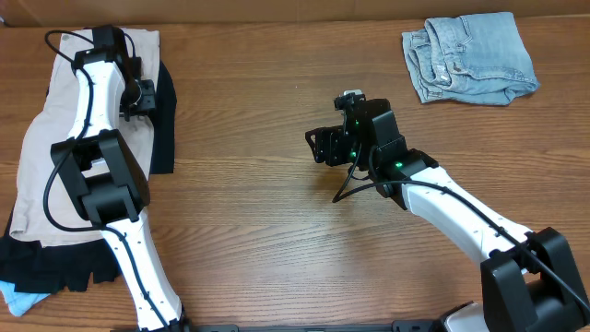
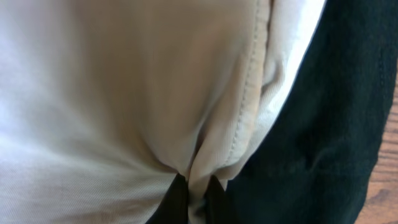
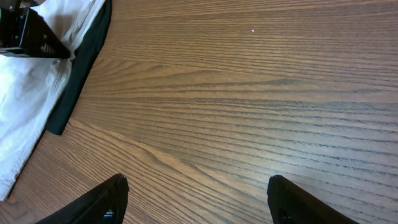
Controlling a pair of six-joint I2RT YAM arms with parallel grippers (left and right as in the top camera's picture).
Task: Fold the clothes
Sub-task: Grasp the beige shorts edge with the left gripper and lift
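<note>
Khaki shorts atop black garment

Bare wood is lying open across the middle of the bench, giving the wide-spread right hand free passage toward the edge of the black garment. The left arm is stretching over the shorts and blocking any approach from above there, the left hand pinching a fold of the cloth. The denim piece is sitting at the far right edge, well apart from both arms.
</note>
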